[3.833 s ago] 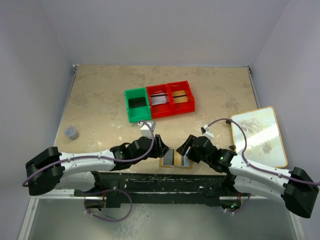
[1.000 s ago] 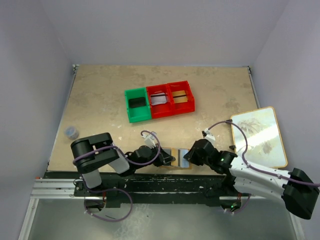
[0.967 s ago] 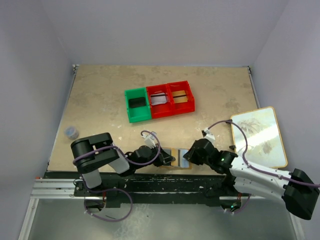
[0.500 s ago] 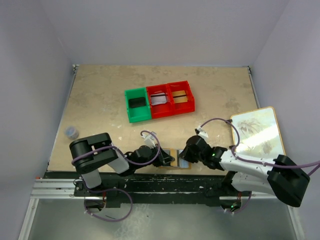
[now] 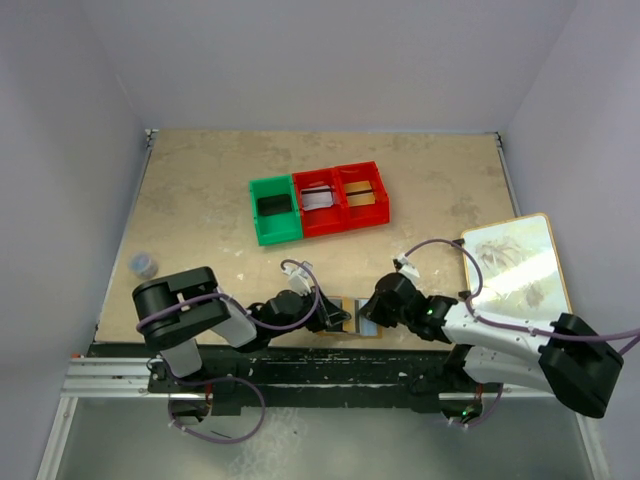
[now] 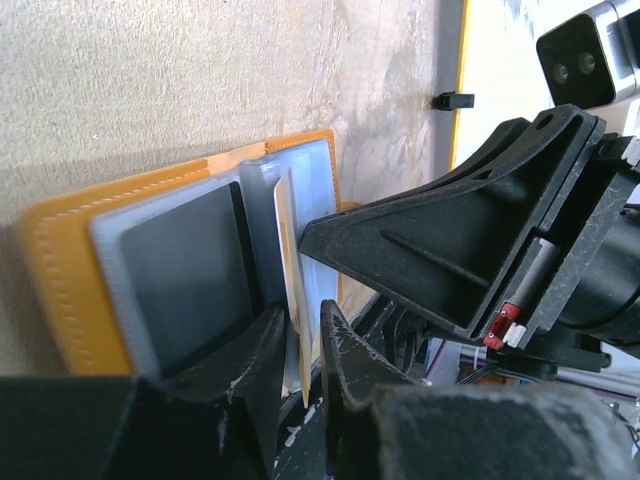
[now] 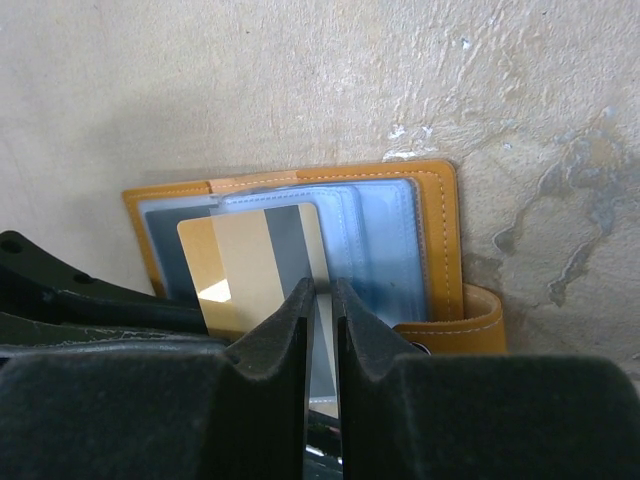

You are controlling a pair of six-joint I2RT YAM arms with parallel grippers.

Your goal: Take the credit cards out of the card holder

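An orange-tan bifold card holder lies open at the near edge of the beige worktop, between both arms. The left gripper has its jaws slightly parted around a gold-tan plastic card standing on edge at the fold. The right gripper shows only a slit between its jaws; whether they pinch anything cannot be told. The left wrist view shows a dark grey window pocket; the right's, the gold card's dark stripe and the holder's tab clasp.
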